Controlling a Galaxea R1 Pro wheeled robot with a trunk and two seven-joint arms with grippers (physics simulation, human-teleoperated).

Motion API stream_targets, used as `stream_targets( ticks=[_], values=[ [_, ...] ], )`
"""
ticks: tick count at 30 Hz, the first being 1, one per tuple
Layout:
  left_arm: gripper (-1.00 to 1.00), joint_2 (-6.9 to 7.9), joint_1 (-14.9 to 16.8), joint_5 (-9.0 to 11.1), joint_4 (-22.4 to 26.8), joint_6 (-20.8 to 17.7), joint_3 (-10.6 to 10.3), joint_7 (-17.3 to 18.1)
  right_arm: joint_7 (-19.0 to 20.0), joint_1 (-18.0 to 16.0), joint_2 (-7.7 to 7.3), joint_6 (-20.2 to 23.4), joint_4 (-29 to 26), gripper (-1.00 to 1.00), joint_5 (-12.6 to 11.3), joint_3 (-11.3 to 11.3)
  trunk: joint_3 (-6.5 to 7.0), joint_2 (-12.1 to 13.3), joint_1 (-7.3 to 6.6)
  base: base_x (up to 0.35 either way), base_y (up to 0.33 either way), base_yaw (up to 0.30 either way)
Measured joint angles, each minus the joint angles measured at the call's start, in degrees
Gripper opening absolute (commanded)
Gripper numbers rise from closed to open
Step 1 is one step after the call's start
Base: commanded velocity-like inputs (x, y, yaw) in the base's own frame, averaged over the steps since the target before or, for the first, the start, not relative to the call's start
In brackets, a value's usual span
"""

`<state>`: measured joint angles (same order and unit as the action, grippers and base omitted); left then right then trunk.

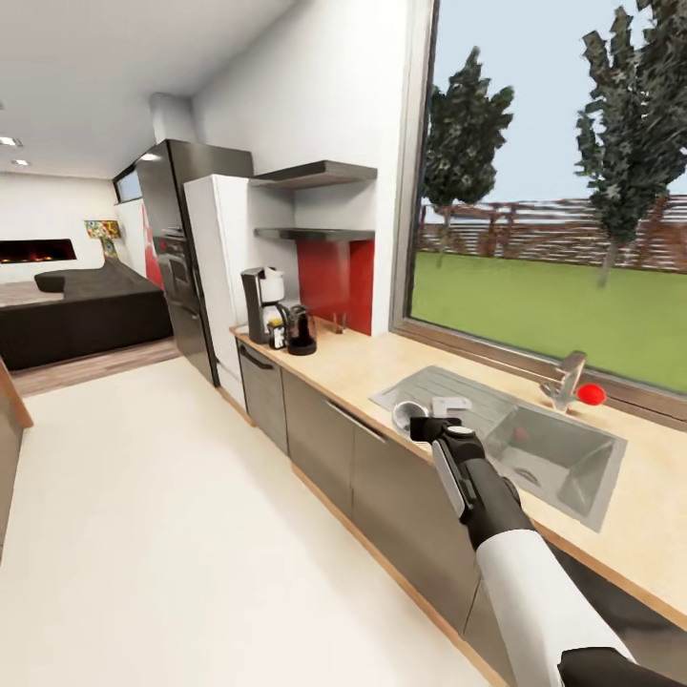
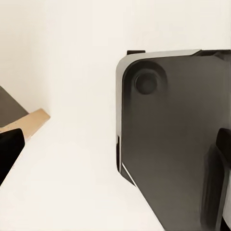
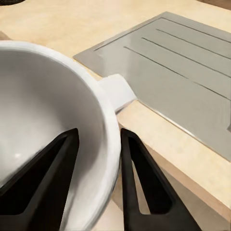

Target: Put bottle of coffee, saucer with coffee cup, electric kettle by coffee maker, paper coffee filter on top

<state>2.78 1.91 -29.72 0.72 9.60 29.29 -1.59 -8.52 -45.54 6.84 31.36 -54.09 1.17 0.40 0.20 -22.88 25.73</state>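
Observation:
My right gripper (image 1: 423, 423) hangs over the front edge of the kitchen countertop (image 1: 363, 367), shut on the coffee cup (image 1: 408, 412). In the right wrist view the white coffee cup (image 3: 43, 96) has its rim pinched in the right gripper (image 3: 98, 132), one black finger inside and one outside. At the counter's far end stands the coffee maker (image 1: 261, 303), with the bottle of coffee (image 1: 277, 334) and the electric kettle (image 1: 301, 330) close beside it. The kitchen shelf (image 1: 315, 234) hangs above them. My left gripper (image 2: 115, 154) is open over the floor. The saucer is out of view.
A steel sink (image 1: 558, 458) with drainboard (image 3: 173, 62) and faucet (image 1: 570, 377) lies in the counter beside my right arm, a red object (image 1: 592, 393) behind it. Tall fridge (image 1: 176, 258) and white cabinet (image 1: 215, 277) stand past the counter. Pale open floor (image 1: 172, 515) stretches left.

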Motion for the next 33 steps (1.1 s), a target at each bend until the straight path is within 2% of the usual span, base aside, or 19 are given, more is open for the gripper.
stream_targets(
  ticks=[6,15,25,33],
  values=[
    [1.0,0.01,0.0,0.0,-0.01,-0.05,-0.01,0.0,0.01,0.02,0.04,0.05,-0.04,-1.0,-0.01,0.07,-0.01,0.0,0.0,0.324,0.012,0.031],
    [1.0,0.01,-0.01,0.0,0.01,-0.07,0.0,0.0,-0.04,0.01,0.72,0.04,0.02,-1.0,0.0,0.39,-0.23,0.0,0.0,0.325,0.0,0.234],
    [1.0,0.01,-0.01,0.0,0.0,-0.08,-0.01,0.0,0.0,0.02,0.72,0.06,-0.09,-1.0,0.0,0.4,-0.28,0.0,0.0,0.325,0.0,0.037],
    [1.0,0.01,0.0,0.06,0.01,-0.08,0.03,0.0,0.0,0.01,0.75,0.04,0.0,-1.0,0.0,0.4,-0.28,0.0,0.0,0.325,0.002,0.244]
  ],
)
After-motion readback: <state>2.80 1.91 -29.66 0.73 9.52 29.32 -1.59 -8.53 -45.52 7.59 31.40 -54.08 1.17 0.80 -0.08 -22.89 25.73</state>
